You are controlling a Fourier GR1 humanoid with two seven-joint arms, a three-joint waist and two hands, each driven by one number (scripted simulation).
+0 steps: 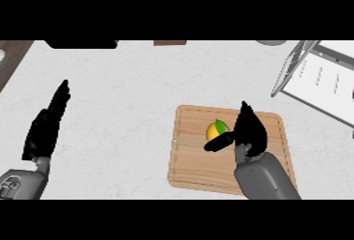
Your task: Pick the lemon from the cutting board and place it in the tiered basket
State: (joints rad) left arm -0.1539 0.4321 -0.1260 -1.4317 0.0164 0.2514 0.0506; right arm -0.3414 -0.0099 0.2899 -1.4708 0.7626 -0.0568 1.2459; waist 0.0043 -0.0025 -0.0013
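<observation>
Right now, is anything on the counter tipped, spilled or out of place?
Nothing stands out. The lemon sits on the cutting board, beside the right robot hand, whose thumb reaches toward it. The tiered basket stands at the right edge. The left robot hand rests open at the left.

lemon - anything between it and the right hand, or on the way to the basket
Nothing visible. The right hand is already at the lemon on the cutting board, and bare counter lies between it and the tiered basket.
</observation>
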